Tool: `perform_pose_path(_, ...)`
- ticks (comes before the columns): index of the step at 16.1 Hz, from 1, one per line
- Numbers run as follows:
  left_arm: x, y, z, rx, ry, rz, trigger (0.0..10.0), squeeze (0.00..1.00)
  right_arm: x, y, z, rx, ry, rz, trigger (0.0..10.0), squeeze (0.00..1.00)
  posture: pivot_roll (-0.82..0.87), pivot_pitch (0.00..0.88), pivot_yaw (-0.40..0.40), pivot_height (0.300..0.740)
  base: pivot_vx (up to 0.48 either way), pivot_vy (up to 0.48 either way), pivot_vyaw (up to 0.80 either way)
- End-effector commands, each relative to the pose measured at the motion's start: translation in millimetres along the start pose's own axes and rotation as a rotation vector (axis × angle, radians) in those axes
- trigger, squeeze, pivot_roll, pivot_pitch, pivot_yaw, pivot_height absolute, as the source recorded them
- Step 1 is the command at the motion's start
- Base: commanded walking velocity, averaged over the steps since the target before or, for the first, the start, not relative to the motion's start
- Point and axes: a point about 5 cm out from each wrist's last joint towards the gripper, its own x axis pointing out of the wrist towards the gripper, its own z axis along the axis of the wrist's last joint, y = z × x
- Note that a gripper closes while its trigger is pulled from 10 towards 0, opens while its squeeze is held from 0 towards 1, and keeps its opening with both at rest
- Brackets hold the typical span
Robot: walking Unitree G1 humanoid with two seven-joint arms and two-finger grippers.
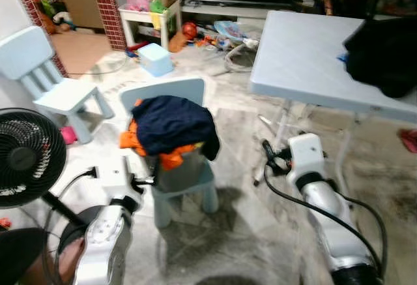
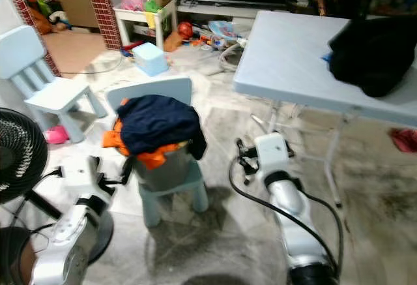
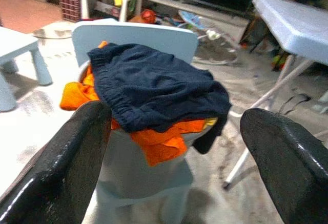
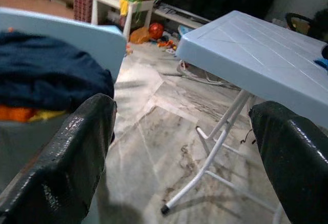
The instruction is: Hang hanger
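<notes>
A small light-blue chair [image 1: 168, 93] stands on the marble floor, with a navy garment [image 1: 174, 123] piled over orange clothes [image 1: 171, 160] in a grey bucket on its seat. My left gripper [image 1: 140, 182] is low beside the chair's left side, open, and nothing is between its fingers [image 3: 56, 172]. The left wrist view looks straight at the pile [image 3: 154, 88]. My right gripper [image 1: 272, 157] is to the right of the chair, near the table's legs [image 4: 210, 157], and open with nothing held. Its wrist view takes in the chair back [image 4: 66, 32] and the table [image 4: 261, 60].
A light-blue folding table [image 1: 300, 57] stands at the right with a black garment [image 1: 384, 57] on it. A black fan [image 1: 23, 158] is at the left, with a second small chair [image 1: 49, 86] behind it. A blue box [image 1: 155, 59], toys and a white shelf [image 1: 150, 14] clutter the back.
</notes>
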Motion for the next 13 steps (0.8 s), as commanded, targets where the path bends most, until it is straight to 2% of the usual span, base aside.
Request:
perform_pose_path(1,-1.6,4.6,2.8,0.003,0.0,0.01,10.0,0.0,2.7,2.2,6.1,0.0,-0.024,0.007,10.0,0.0,-0.08,0.0,-0.027,0.74,0.0,0.0,0.8)
perform_pose_path(3,-1.6,4.0,2.8,-0.003,0.001,0.003,10.0,0.0,2.6,3.1,6.1,0.006,-0.024,0.008,10.0,0.0,-0.08,0.0,-0.027,0.74,0.129,0.0,0.0)
perform_pose_path(13,-1.8,1.4,-1.3,-0.007,0.036,-0.026,10.0,0.0,3.7,3.3,7.6,0.008,-0.027,0.008,10.0,0.0,-0.08,0.0,-0.029,0.74,0.298,0.0,0.0)
